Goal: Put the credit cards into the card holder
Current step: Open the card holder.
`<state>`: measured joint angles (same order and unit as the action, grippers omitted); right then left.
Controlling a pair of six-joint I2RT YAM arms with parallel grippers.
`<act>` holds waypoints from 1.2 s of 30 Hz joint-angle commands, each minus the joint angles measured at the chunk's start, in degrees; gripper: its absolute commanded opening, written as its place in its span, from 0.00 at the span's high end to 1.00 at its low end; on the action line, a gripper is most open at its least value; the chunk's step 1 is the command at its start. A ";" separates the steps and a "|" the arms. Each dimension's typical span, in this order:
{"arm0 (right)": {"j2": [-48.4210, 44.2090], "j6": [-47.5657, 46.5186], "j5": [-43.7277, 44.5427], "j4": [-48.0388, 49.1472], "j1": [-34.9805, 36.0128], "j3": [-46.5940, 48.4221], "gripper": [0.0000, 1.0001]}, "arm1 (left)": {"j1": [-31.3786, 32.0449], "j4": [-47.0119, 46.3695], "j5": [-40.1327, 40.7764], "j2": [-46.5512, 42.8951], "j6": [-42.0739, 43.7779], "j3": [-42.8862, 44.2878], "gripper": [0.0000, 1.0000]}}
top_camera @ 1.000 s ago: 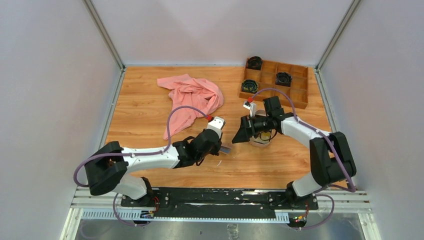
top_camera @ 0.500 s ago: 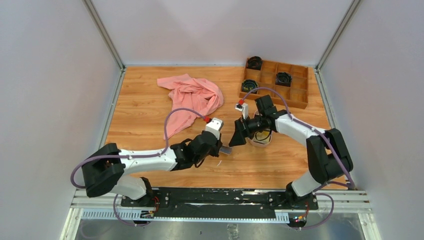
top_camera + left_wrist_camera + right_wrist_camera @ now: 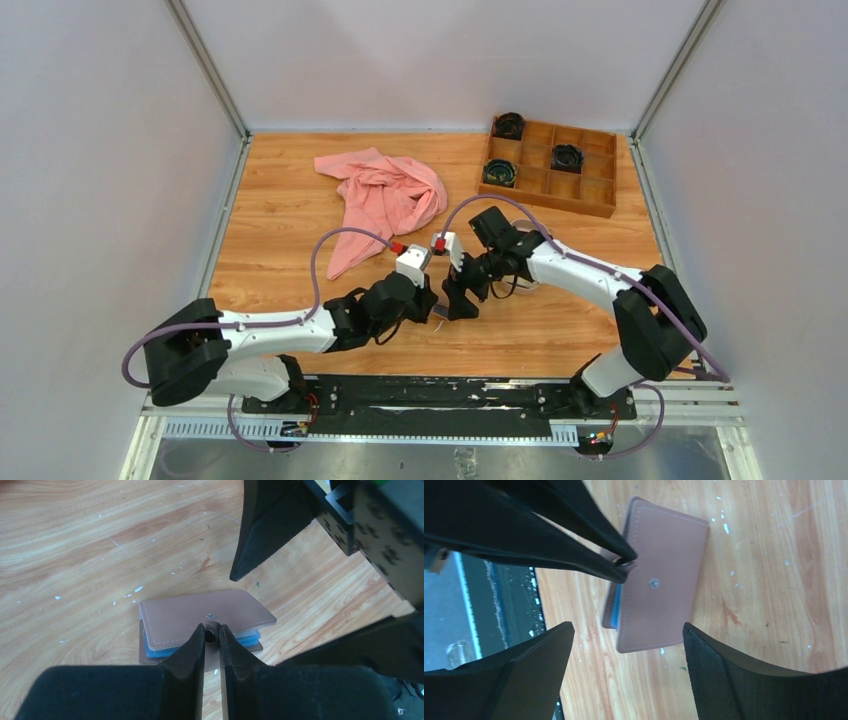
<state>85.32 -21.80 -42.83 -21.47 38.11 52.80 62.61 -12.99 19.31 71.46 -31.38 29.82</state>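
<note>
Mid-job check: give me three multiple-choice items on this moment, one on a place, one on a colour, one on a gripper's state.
1. Where is the pink cloth?
A) left of the wooden box, outside it
B) inside that box
C) right of that box

2. What colour shows between the card holder's tan flaps?
A) red
B) light blue
C) green

3. The right gripper is:
A) shut on the card holder
B) out of view
C) open above the card holder

1 A: the top view shows it lying left of the box.
2 B: both wrist views show a blue edge.
3 C: its fingers stand wide apart over the card holder.
</note>
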 commanded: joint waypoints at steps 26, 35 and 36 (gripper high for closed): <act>1.27 -2.67 13.84 -2.16 2.05 5.00 1.00 | 0.67 -6.07 -6.83 -2.23 -4.58 -7.67 1.00; -3.09 -9.32 14.21 -4.19 1.39 4.35 1.00 | 0.61 -5.90 -10.68 -2.86 -2.99 -7.46 0.40; -3.18 -9.77 13.81 -4.48 1.27 4.45 1.00 | 0.59 -5.86 -10.28 -4.76 -2.18 -8.03 0.31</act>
<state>83.79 -27.73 -28.42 -23.55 39.29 56.75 62.87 -17.50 9.50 70.76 -35.53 22.48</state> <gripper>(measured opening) 0.022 0.563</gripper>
